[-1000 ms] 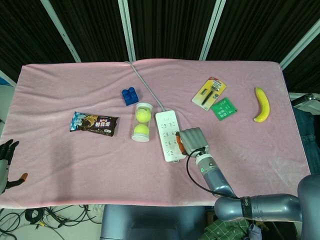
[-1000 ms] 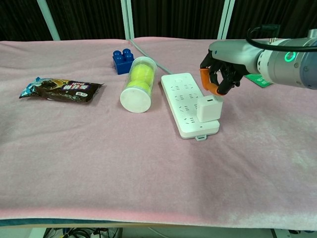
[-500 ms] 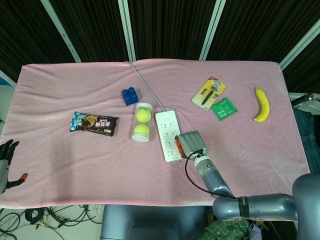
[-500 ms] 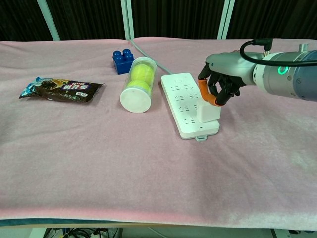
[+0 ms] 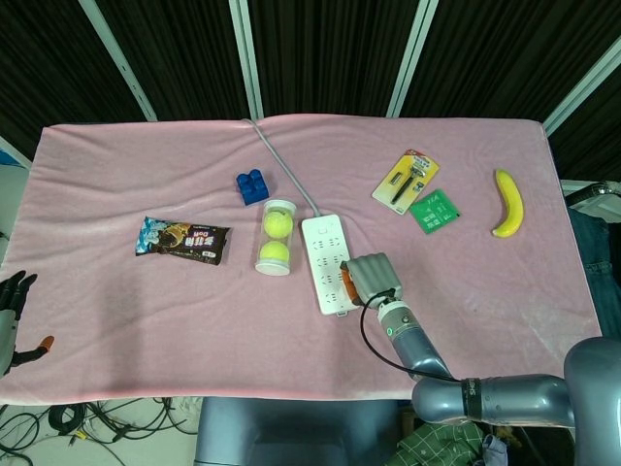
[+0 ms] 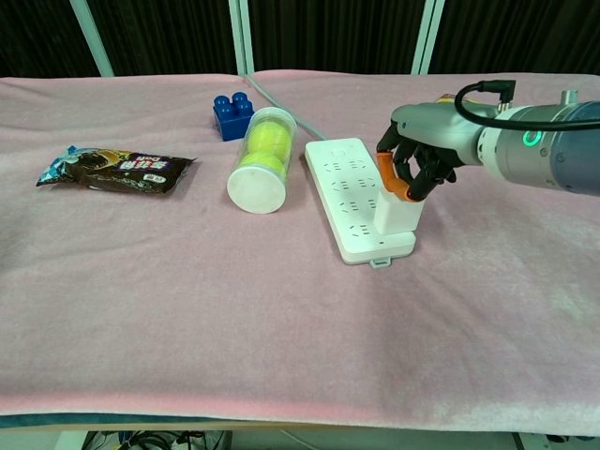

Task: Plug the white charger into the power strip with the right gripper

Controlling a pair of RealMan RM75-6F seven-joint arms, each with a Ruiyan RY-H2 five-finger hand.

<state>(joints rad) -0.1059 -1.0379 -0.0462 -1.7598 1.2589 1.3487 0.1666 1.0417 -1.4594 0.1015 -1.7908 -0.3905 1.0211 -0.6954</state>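
While the white charger [image 6: 397, 212] stands on the near end of the power strip [image 6: 358, 197], it is pressed at its top by the right hand [image 6: 412, 167] — fingers curled onto it. Only part of the left hand [image 5: 12, 316] is seen — it is open and empty.

A desk [image 5: 116, 330] covered edge to edge in a soft pink cloth [image 5: 456, 301] fills the scene, the fabric lightly rumpled and evenly lit from above without hard shadows. Behind it hangs a dark, ribbed curtain wall [image 5: 330, 53] crossed by pale slanting metal frame bars [image 5: 245, 58], which stand upright in the chest view. Below the front edge of the desk, a tangle of black cables [image 5: 87, 419] lies on the pale floor [image 5: 146, 442] at the lower left.
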